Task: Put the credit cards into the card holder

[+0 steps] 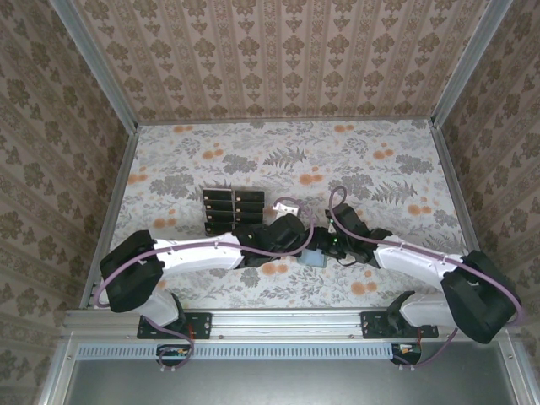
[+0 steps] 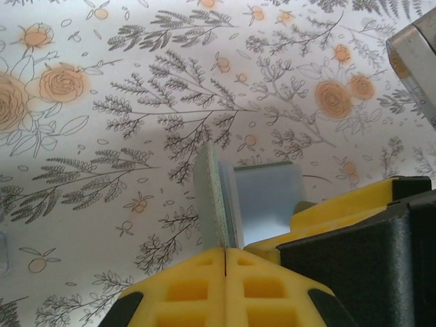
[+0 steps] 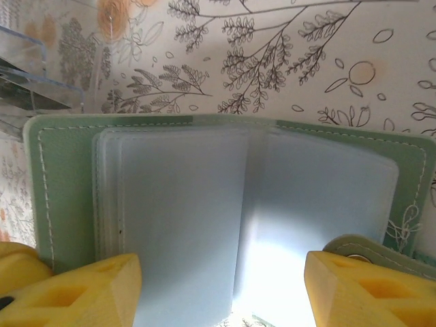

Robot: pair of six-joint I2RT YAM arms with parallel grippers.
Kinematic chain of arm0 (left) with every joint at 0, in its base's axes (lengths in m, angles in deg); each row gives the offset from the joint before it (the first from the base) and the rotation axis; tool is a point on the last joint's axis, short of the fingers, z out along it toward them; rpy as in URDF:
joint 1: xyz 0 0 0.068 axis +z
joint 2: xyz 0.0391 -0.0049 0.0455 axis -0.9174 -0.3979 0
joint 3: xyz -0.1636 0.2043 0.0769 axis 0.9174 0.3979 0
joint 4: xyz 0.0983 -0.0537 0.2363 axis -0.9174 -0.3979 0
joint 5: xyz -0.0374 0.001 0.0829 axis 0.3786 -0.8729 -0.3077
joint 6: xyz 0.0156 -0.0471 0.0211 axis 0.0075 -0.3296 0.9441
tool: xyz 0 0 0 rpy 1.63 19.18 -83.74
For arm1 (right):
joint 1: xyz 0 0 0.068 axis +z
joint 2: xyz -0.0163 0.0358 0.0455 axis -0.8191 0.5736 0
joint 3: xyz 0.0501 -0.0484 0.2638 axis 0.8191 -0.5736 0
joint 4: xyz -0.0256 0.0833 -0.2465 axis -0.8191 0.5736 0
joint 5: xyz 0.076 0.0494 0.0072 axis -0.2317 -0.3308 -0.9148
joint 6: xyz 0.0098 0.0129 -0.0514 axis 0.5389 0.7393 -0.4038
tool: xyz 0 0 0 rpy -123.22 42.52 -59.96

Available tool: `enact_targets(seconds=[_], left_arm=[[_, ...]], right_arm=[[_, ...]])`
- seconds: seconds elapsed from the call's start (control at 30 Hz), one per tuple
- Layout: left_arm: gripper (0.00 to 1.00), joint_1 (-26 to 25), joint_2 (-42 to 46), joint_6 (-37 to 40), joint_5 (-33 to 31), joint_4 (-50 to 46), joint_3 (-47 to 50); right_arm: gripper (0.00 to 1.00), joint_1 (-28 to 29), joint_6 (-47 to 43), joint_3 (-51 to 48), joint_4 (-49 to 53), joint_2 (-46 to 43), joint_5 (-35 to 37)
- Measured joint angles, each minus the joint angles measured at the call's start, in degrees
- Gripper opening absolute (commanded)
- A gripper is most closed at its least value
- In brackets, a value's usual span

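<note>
The flat sage-green card holder pouch [image 3: 65,184] lies open like a book on the flowery bench [image 1: 388,169], in the middle between the two arms. The left claw [image 2: 225,251] is shut tight on one thin leaf and holds it up on its edge, I think to keep the clear pockets open for a card. The right claw [image 3: 221,272] is wide open, one finger at each side of the pockets. It may be pressing the pouch flat, but I cannot be sure. In the right wrist view the open pouch is long from side to side, and its fold runs up and down. The small black credit cards [image 1: 221,201] sit in the clear plastic rack [image 3: 34,75].
</note>
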Motion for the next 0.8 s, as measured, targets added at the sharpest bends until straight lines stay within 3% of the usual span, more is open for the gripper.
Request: enact_targets(seconds=[0.47,0.8], left_arm=[[0.00,0.0,5.3,-1.4,-1.1,3.6,6.5],[0.00,-0.4,4.2,-1.1,1.2,9.7,6.2]], right_arm=[[0.62,-3.6,-0.1,-2.0,5.4,-3.7,5.6],[0.47,-3.9,-0.5,-2.1,5.7,0.6,5.8]])
